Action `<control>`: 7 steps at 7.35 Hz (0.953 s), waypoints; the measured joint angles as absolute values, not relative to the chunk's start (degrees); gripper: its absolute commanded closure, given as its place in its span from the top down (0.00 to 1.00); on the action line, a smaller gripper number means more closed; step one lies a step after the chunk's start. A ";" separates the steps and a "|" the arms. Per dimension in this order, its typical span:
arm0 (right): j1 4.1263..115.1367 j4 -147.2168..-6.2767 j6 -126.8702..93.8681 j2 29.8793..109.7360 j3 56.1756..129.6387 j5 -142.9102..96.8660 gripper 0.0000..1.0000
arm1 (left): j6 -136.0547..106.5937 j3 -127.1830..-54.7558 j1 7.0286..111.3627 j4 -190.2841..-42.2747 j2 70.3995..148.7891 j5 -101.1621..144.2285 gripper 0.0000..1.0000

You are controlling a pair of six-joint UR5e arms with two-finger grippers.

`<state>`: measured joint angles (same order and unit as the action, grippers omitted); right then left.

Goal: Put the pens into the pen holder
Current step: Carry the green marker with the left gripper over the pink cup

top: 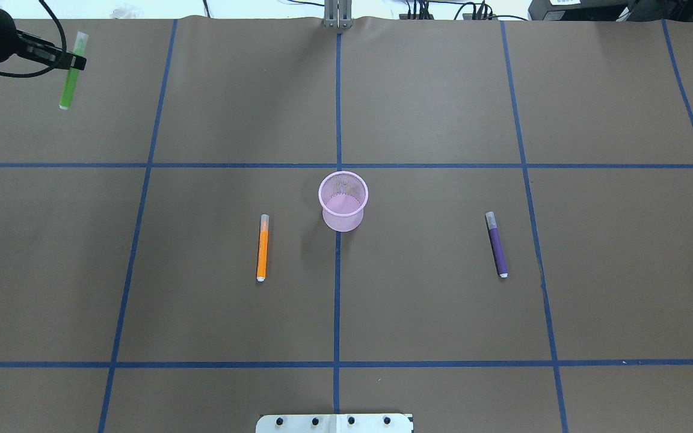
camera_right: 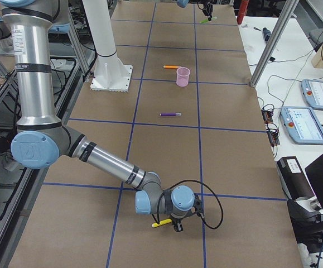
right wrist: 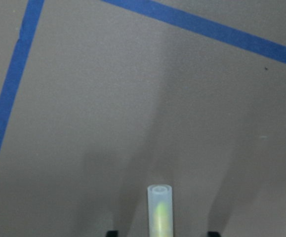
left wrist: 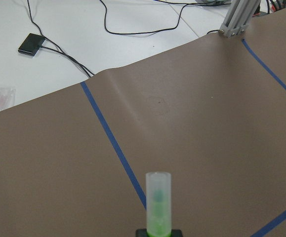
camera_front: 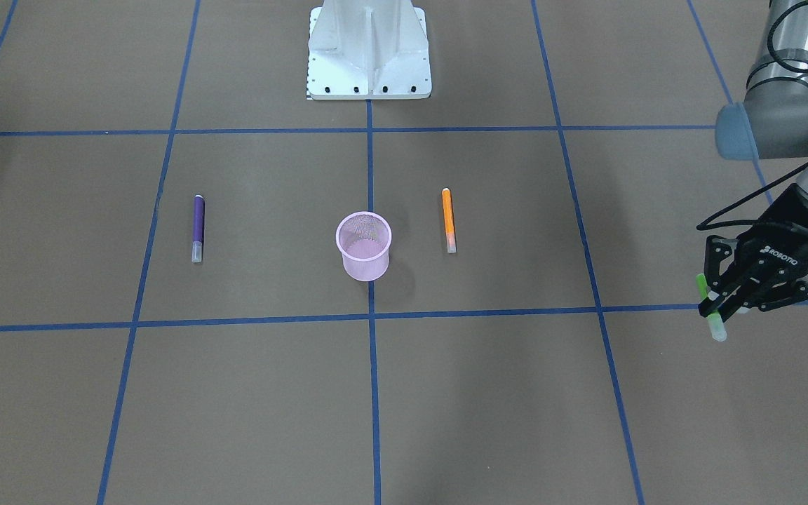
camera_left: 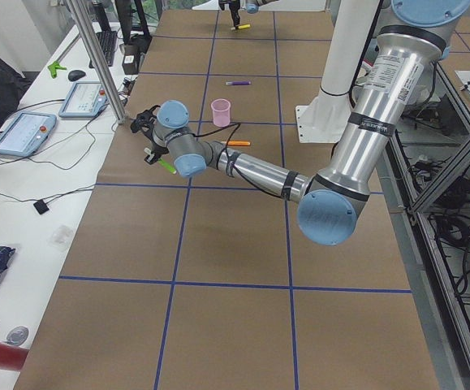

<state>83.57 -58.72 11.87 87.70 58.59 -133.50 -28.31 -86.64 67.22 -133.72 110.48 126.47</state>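
Observation:
The pink mesh pen holder (camera_front: 364, 245) (top: 343, 199) stands upright at mid-table. An orange pen (camera_front: 449, 219) (top: 262, 248) lies on its left-arm side, and a purple pen (camera_front: 198, 228) (top: 496, 244) lies on the other side. My left gripper (camera_front: 711, 306) (top: 76, 60) is shut on a green pen (top: 70, 84) (left wrist: 158, 207) and holds it above the far left corner. My right gripper (camera_right: 175, 224) is low at the table's right end. Its fingers stand apart on either side of a yellow pen (right wrist: 160, 212) (camera_right: 161, 224) that lies on the surface.
The white robot base (camera_front: 369, 52) stands at the near middle edge. Metal frame posts (camera_left: 97, 57) (camera_right: 273, 39) rise along the table's far edge. Teach pendants (camera_left: 23, 134) (camera_right: 303, 124) and cables lie on the white bench beyond it.

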 measured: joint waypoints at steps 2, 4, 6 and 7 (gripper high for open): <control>83.58 -58.69 11.87 87.66 58.62 -133.50 0.20 | -28.30 -86.36 67.22 -133.76 110.62 126.48 0.00; 83.59 -58.63 11.88 87.70 58.63 -133.46 0.08 | -28.44 -86.33 67.16 -133.77 110.71 126.47 0.00; 83.59 -58.62 11.83 87.70 59.13 -133.46 0.00 | -28.54 -86.37 67.15 -133.69 110.88 126.47 0.00; 83.61 -58.64 11.52 87.45 59.65 -133.48 0.00 | -28.56 -86.36 67.16 -133.64 110.95 126.47 0.00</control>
<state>83.61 -58.64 11.52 87.45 59.65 -133.48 -28.56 -86.36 67.16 -133.64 110.95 126.47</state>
